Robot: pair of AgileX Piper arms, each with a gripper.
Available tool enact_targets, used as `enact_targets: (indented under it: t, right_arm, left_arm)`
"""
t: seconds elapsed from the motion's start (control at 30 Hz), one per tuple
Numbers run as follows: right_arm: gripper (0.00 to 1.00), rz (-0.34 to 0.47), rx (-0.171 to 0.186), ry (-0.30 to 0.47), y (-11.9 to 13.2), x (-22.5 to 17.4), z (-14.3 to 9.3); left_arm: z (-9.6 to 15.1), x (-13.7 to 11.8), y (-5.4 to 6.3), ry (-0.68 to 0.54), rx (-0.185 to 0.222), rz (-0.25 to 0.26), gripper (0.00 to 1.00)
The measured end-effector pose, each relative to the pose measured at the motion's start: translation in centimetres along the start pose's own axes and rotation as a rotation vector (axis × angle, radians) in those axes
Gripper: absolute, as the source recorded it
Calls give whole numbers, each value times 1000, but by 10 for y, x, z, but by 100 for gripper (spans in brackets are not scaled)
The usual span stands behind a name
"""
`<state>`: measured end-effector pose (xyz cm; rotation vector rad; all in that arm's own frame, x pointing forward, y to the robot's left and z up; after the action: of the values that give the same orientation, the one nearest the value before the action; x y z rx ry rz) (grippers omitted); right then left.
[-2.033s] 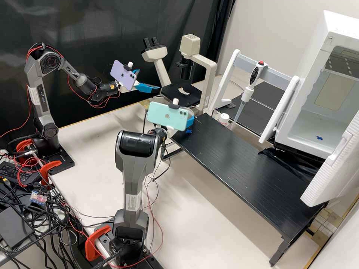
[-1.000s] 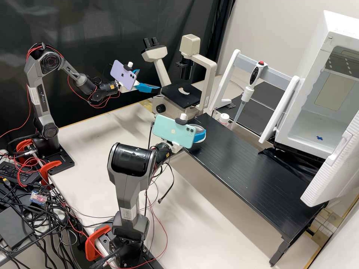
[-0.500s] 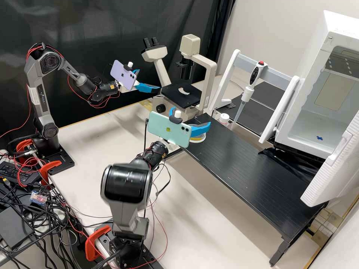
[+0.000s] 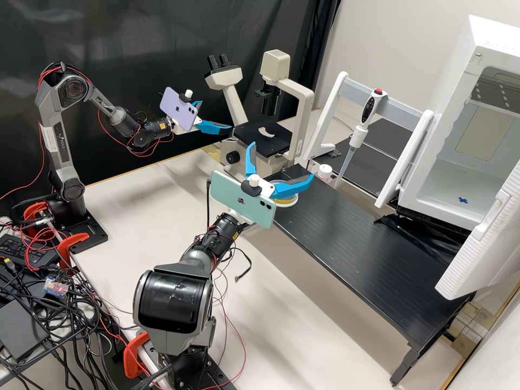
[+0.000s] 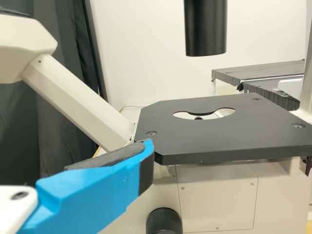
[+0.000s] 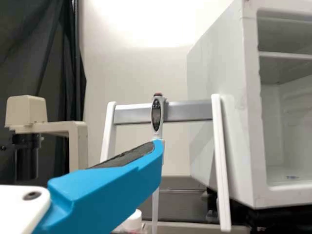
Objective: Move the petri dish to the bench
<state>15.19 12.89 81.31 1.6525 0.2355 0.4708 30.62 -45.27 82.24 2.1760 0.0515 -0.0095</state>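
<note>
The round petri dish point(image 4: 287, 201), clear with a yellowish rim, lies flat on the far left end of the black bench point(image 4: 346, 244). My right gripper point(image 4: 283, 160) is open above it; one blue finger hides part of the dish, and the other stands apart toward the microscope. In the right wrist view, one finger point(image 6: 112, 187) of that gripper points toward the pipette stand. At the microscope's left side my left gripper point(image 4: 216, 115) is held open and empty. The left wrist view has one of its fingers point(image 5: 92, 190) before the stage point(image 5: 214, 136).
Behind the bench's left end stands the microscope point(image 4: 304, 116). A pipette point(image 4: 359, 132) hangs on a white stand, with a white-capped bottle point(image 4: 324, 172) near its tip. At the right is the open white incubator point(image 4: 433, 192), its door point(image 4: 487, 244) jutting over the bench.
My right gripper has opened, let go of the petri dish and tilted up. The dish first came rightward with it on the bench's left end. My left arm has kept still.
</note>
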Motion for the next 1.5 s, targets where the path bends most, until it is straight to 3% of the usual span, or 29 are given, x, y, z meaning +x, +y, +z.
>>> enact_targets:
  t: [0.17, 0.37, 0.4, 0.47, 0.6, 0.7, 0.87, 0.9, 1.17, 1.33, 1.5]
  right_arm:
    - [100, -7, -27, -13, -2, 0, -1]
    - [100, -35, -79, -116, -4, 4, 2]
    - [100, -51, -117, -176, -4, 7, 5]
    - [100, -85, -173, -227, -6, 10, 6]
    - [100, -140, -236, -285, -8, 13, 7]
    - [100, -163, -274, -292, -8, 15, 8]
    - [100, -122, -318, -324, 1, 21, 14]
    - [100, -110, -341, -325, 4, 22, 17]
    - [100, -42, -423, -278, 22, 32, 19]
    - [100, -26, -438, -253, 27, 33, 19]
    - [100, -5, -389, -218, 31, 32, 14]
  left_arm:
    - [0, 0, 0, 0, 0, 0, 100]
    - [0, 0, 0, 0, 0, 0, 100]
    - [0, 0, 0, 0, 0, 0, 100]
    - [0, 0, 0, 0, 0, 0, 100]
    - [0, 0, 0, 0, 0, 0, 100]
    - [0, 0, 0, 0, 0, 0, 100]
    - [0, 0, 0, 0, 0, 0, 100]
    - [0, 0, 0, 0, 0, 0, 100]
    - [0, 0, 0, 0, 0, 0, 100]
    - [0, 0, 0, 0, 0, 0, 100]
    - [0, 0, 0, 0, 0, 0, 100]
